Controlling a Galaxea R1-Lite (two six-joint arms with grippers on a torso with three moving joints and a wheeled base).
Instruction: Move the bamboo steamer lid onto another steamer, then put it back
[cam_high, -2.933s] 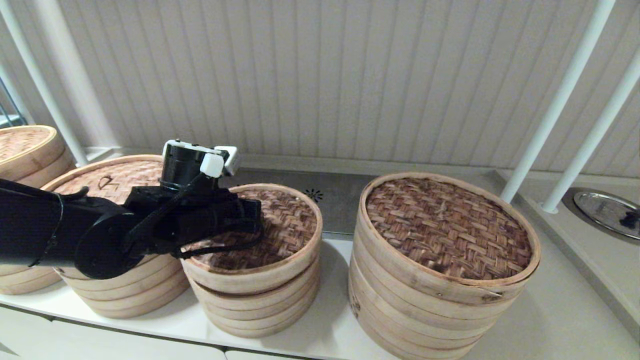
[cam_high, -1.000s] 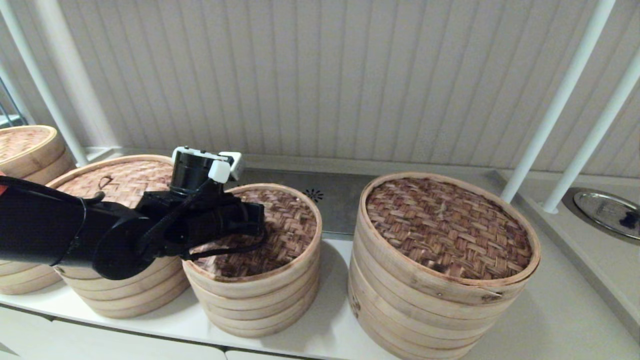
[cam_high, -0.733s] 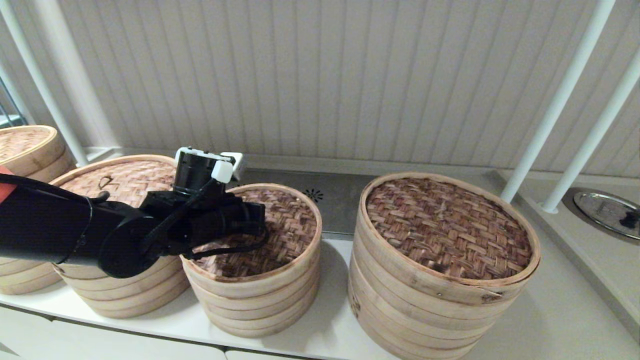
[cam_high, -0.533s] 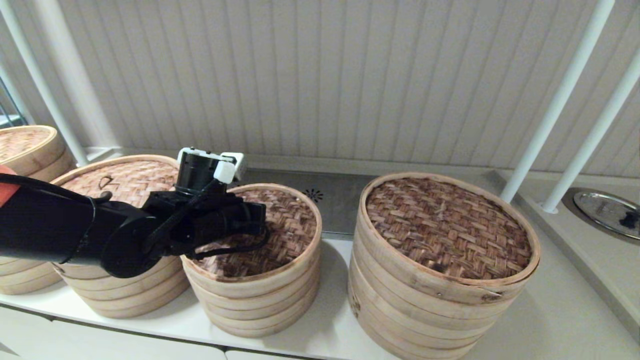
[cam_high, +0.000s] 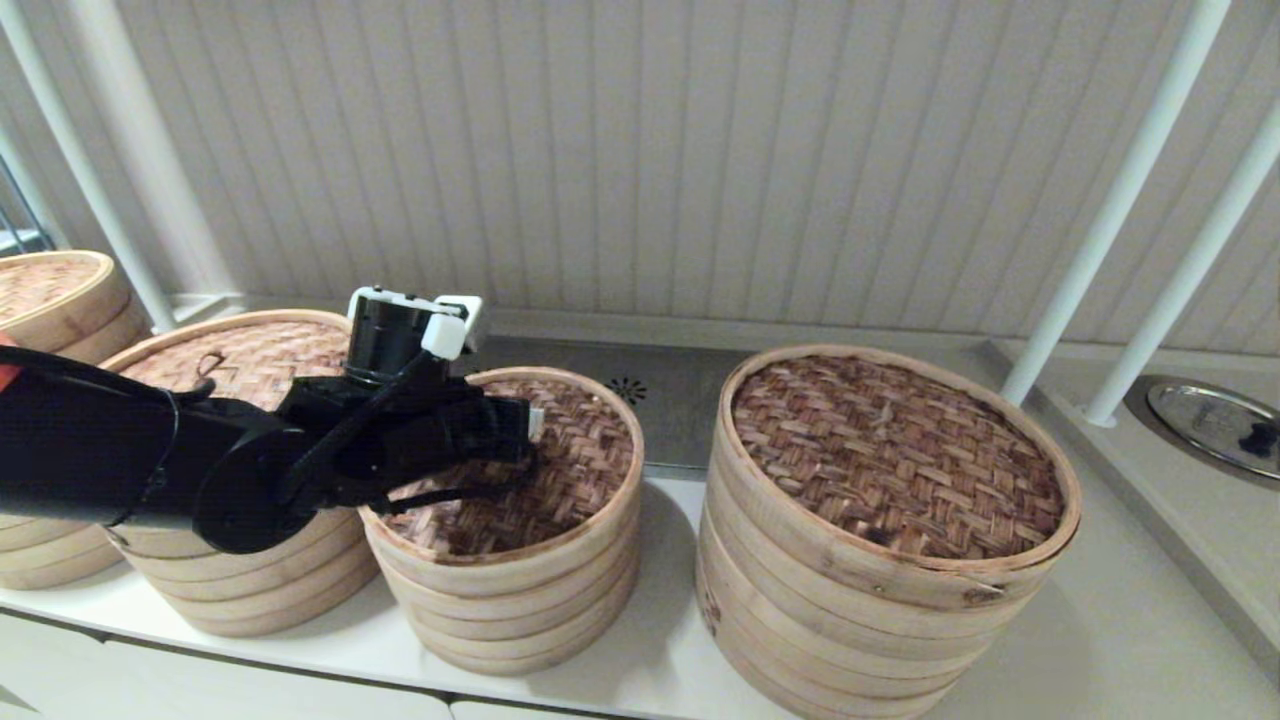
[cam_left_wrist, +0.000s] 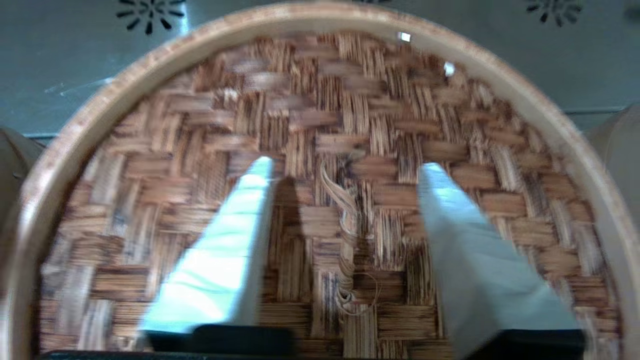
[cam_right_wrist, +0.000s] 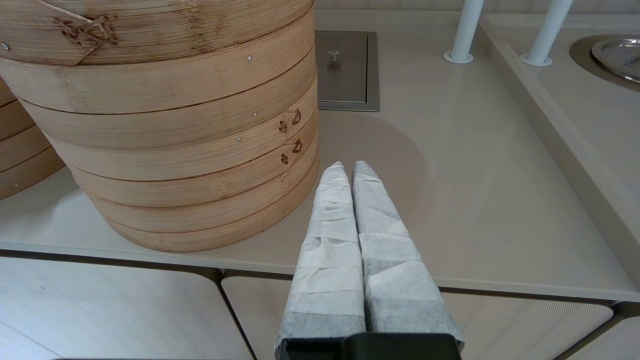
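Observation:
The bamboo steamer lid (cam_high: 575, 455), dark reddish-brown weave in a pale rim, lies flat on the narrowest stack in the middle of the counter. My left gripper (cam_high: 522, 432) hovers just over its centre, open. In the left wrist view its fingers (cam_left_wrist: 235, 240) stand one on each side of the small loop handle (cam_left_wrist: 344, 220) without touching it, and the left gripper (cam_left_wrist: 347, 162) holds nothing. Another steamer (cam_high: 235, 362), light tan top with a dark loop, stands directly to the left, partly behind my arm. The right gripper (cam_right_wrist: 347, 164) is shut and empty, low at the counter's front edge.
The widest stack with dark-brown weave (cam_high: 890, 470) stands right of the small one and shows beside the right gripper (cam_right_wrist: 165, 125). A further steamer (cam_high: 50, 300) sits far left. White posts (cam_high: 1110, 210), a metal drain plate (cam_high: 660, 395) and a round metal dish (cam_high: 1215, 425) lie behind and to the right.
The lid has gone from slightly raised and offset to seated square on the narrow stack. The left gripper's fingers have opened off the loop handle, and the wrist has stayed at about the same height.

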